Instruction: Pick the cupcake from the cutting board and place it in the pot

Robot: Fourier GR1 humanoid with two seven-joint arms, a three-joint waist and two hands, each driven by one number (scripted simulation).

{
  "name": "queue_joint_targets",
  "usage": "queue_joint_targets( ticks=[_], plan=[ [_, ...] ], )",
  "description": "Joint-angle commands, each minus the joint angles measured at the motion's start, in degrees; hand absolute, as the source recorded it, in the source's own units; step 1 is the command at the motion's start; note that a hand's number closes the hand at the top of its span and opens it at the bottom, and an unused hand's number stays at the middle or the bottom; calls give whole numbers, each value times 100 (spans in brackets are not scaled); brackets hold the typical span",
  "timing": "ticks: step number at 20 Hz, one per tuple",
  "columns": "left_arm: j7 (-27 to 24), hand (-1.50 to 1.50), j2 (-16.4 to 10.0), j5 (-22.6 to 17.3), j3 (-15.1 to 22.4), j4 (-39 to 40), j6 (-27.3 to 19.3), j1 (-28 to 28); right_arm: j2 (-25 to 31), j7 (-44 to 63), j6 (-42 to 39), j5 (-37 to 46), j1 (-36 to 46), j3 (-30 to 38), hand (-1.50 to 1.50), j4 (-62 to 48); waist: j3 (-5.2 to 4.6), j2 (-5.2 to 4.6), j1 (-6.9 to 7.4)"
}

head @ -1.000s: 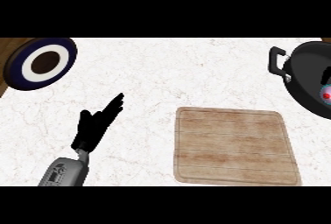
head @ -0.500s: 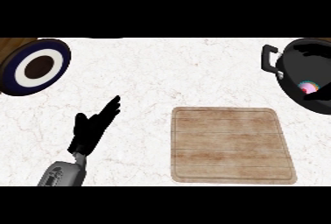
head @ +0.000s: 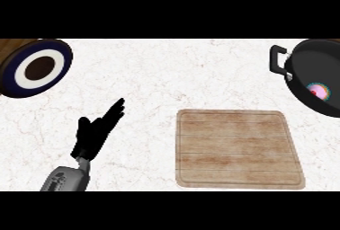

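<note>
The cupcake (head: 319, 91), pink-topped, lies inside the black pot (head: 317, 63) at the right edge of the head view. The pot's handle (head: 279, 60) points left. A wooden cutting board (head: 238, 148) lies bare at the lower right of the counter. My left hand (head: 94, 133) rests open at the lower left, fingers straight and pointing up and right, well left of the board. My right hand does not show.
A round dark-blue plate with a white ring (head: 34, 67) sits at the upper left corner, over the counter's edge onto brown wood. White marbled counter spreads between the plate, the board and the pot.
The view has shifted, so the pot, board and plate all sit slightly further left than before. More of the pot and the cupcake shows. My left hand keeps its pose.
</note>
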State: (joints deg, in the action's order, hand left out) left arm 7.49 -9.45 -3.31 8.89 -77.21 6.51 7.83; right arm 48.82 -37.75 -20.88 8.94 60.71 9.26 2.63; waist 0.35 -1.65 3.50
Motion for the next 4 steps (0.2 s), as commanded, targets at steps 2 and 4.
queue_joint_targets(
  ticks=[2,4],
  plan=[
    [84,0,136,100,131,-192,-142,-112,596,-54,-585,-559,-212,565,-150,-197,15,-7,2],
    [143,0,72,35,113,-200,-15,-56,617,241,-485,-722,4,725,-150,-204,13,-32,102]
  ],
)
